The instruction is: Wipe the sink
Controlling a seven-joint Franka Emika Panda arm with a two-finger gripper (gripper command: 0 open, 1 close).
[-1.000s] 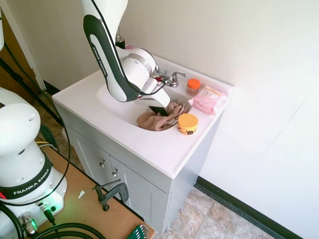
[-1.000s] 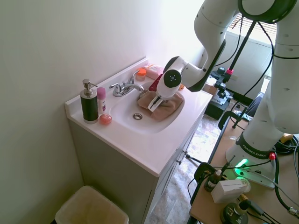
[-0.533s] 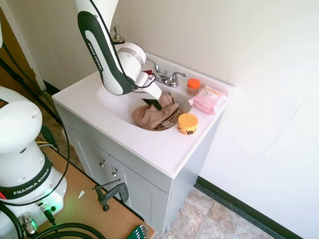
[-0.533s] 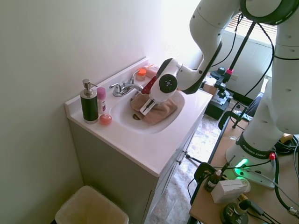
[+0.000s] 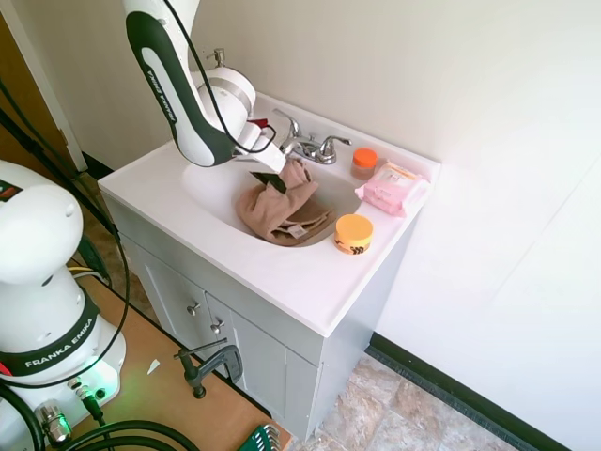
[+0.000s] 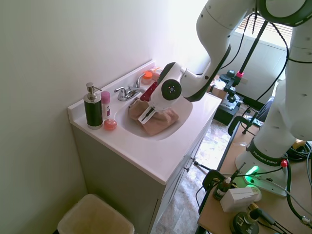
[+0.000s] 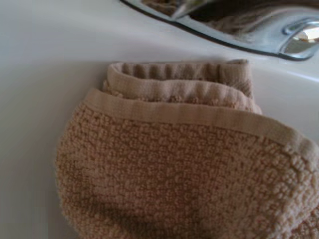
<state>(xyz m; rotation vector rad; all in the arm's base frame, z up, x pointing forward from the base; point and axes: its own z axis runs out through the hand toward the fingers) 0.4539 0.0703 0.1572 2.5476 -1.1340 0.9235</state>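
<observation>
We see the sink [image 5: 202, 178] set into a white vanity top, its oval basin holding a crumpled tan towel [image 5: 282, 214] that lies across the middle and toward the faucet side. The gripper [image 5: 270, 180] reaches down into the basin and presses onto the towel's upper edge; its dark fingers look closed on the cloth, with folds bunched up against them. From the opposite side, the gripper [image 6: 146, 115] sits on top of the towel [image 6: 158, 123], which covers much of the basin floor. The chrome faucet [image 5: 310, 146] stands just behind the gripper at the back rim. In the wrist view the towel [image 7: 189, 164] fills most of the picture, its hemmed edge folded over itself against the glossy white basin wall, with a chrome piece [image 7: 269, 35] near it. On the vanity top we note an orange-lidded jar [image 5: 354, 233] at the basin's edge, a pink wipes packet [image 5: 392, 188], a small orange-capped container [image 5: 363, 163], and a dark soap dispenser [image 6: 92, 107].
</observation>
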